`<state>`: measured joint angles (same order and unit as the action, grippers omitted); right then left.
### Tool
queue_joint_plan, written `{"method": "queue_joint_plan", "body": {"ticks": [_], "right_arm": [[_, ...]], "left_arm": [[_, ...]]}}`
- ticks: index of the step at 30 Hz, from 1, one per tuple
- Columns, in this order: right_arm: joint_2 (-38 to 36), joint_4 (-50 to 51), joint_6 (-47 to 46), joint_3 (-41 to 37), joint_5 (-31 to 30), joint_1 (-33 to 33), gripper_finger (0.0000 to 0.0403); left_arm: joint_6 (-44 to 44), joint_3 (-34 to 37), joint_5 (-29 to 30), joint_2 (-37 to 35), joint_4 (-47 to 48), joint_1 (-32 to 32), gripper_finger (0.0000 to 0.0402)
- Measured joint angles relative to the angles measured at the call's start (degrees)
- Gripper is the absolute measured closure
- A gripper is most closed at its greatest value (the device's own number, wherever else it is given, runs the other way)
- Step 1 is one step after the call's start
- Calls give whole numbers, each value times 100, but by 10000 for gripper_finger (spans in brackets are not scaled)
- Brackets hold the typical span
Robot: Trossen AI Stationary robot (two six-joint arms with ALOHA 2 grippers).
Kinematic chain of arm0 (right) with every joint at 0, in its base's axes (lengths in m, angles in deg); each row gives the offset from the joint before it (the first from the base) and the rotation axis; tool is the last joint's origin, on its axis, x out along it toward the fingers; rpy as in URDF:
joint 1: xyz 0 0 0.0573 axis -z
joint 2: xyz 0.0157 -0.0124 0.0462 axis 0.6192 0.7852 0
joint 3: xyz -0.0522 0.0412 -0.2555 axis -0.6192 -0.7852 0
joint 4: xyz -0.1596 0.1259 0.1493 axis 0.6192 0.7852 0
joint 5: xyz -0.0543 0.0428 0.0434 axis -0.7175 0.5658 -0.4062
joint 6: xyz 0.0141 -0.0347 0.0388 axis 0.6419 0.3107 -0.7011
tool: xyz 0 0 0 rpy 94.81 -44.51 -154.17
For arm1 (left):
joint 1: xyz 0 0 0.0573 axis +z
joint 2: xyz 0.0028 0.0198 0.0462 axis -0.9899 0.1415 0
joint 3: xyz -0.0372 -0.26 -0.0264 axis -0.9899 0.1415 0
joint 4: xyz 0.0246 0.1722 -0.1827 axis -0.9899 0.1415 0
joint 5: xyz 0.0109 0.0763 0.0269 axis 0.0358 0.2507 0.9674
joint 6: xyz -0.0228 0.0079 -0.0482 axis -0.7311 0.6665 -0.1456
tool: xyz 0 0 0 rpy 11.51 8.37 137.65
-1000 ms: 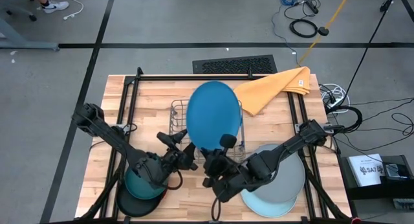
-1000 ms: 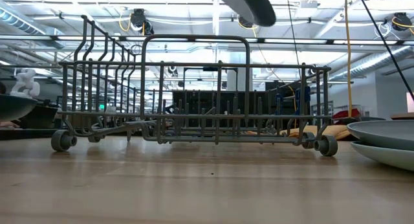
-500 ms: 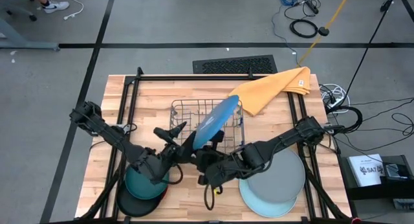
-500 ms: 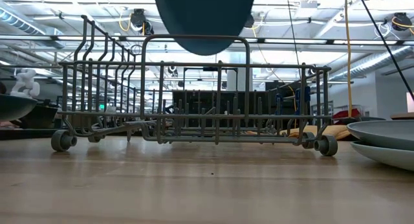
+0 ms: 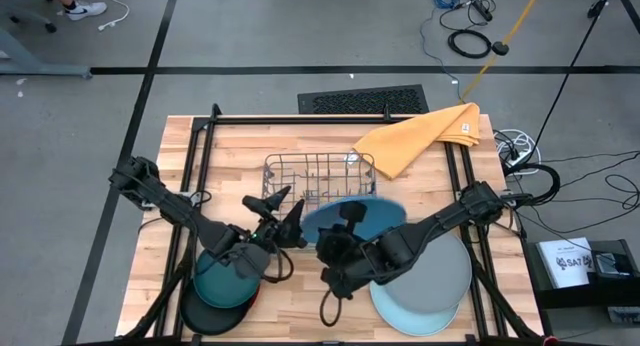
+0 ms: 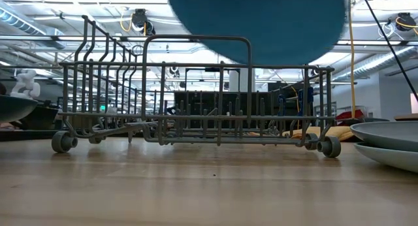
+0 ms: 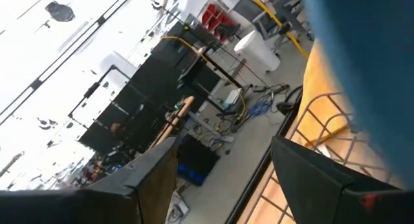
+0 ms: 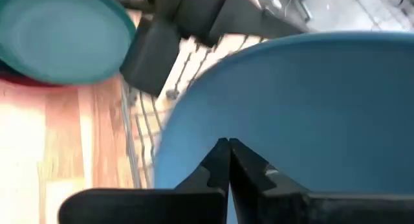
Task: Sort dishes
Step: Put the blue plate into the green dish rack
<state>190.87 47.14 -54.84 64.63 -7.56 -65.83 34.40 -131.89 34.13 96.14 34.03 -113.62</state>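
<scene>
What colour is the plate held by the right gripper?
Bright blue plate; the right wrist view shows it best.

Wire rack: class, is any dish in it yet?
Empty: the wire rack shows bare slots; right tool holds the blue plate above it.

Bright blue round flat plate [image 5: 362, 212] held in the air, steeply tilted, edge pinched in the shut right tool [image 5: 345, 229], over the near edge of the wire rack; fills the top of the low view. Large grey round plate [image 5: 440, 271] stacked flat on a pale blue round plate [image 5: 420, 316] at the right of the worktop. Smaller dark teal round plate [image 5: 222, 284] on top of the left stack, over a black plate [image 5: 205, 318], with a sliver of orange-red plate [image 5: 255, 296] showing between them
</scene>
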Motion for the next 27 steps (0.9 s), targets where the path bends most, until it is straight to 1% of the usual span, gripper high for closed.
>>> {"method": "queue_joint_plan", "body": {"ticks": [2, 3, 6, 7, 8, 12, 15, 19, 23, 25, 27], "right_arm": [[-1, 223, -156, 0, -15, -29, 402], [-2, 309, -205, 0, -19, -43, 402], [11, 424, -218, 0, -37, -59, 402], [15, 443, -150, 0, -55, -52, 402], [15, 447, -56, 0, -58, -31, 402], [16, 455, 267, 0, -65, 97, 402], [17, 512, 549, 0, -75, 256, 403], [59, 720, 694, -107, -56, 435, 403], [68, 992, 452, -236, -46, 417, 403], [68, 1108, 226, -240, -20, 291, 403], [68, 1177, -48, -240, 36, 95, 403]], "left_arm": [[-317, 0, -262, 0, 253, 19, 152], [-514, 0, -499, -3, 357, 23, 152], [-1194, -2, -1558, -9, 741, 9, 153], [-1376, 0, -1763, -2, 879, 30, 153], [-1516, 0, -1842, -2, 1001, 69, 155], [-1828, 0, -1674, -4, 1450, 205, 170], [-1853, 0, -1647, -4, 1499, 235, 184], [-1855, 0, -1622, -4, 1517, 261, 197], [-1855, 0, -1610, -4, 1573, 244, 203], [-1875, 0, -1609, -4, 1624, 252, 203], [-2100, 0, -1607, -7, 1816, 261, 203]]}}
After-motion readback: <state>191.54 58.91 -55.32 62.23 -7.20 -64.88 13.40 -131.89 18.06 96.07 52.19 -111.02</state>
